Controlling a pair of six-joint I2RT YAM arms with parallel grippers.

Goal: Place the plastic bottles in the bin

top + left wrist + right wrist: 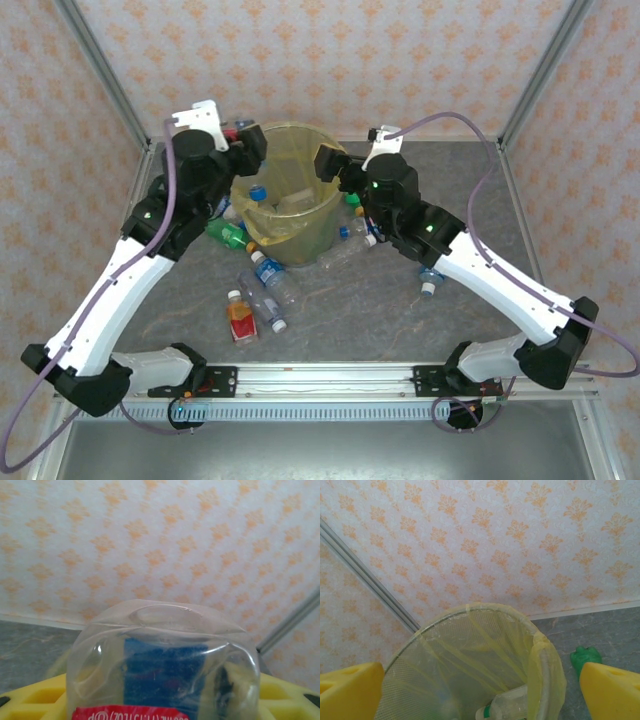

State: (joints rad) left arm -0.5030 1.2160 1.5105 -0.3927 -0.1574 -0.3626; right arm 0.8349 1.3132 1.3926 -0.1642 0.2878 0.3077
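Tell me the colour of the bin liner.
Translucent yellow; the bin liner shows best in the right wrist view.

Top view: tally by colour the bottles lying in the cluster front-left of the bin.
Green bottle: 1
Red-labelled bottle: 1
Clear bottles: 2
Total: 4
Left out: bottles tight against the bin, and the held bottle in the left claw.
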